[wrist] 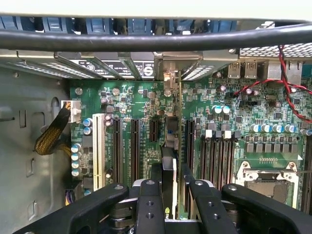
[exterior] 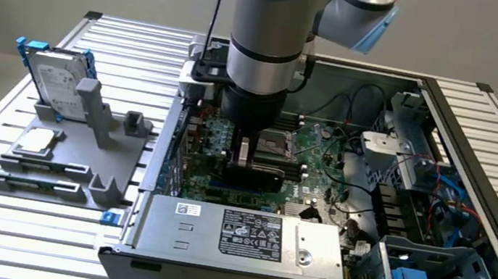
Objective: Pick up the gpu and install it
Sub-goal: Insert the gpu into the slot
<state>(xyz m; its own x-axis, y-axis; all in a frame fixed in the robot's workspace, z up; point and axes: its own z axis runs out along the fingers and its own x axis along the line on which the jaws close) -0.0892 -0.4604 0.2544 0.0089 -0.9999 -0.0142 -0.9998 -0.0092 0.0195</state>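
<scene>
Over the motherboard (wrist: 131,105) inside the case (wrist: 29,161), your gripper (wrist: 169,178) is clamped on the gpu (wrist: 169,141), which stands on edge among the black slots (wrist: 134,146).

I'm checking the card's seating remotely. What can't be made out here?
Exterior view: the gpu hides the slot under it.
Wrist view: the gpu sits edge-on in the claw; its connector edge and slot contact are hidden by the card itself.
Exterior view: the print on the power supply label is too small.
</scene>
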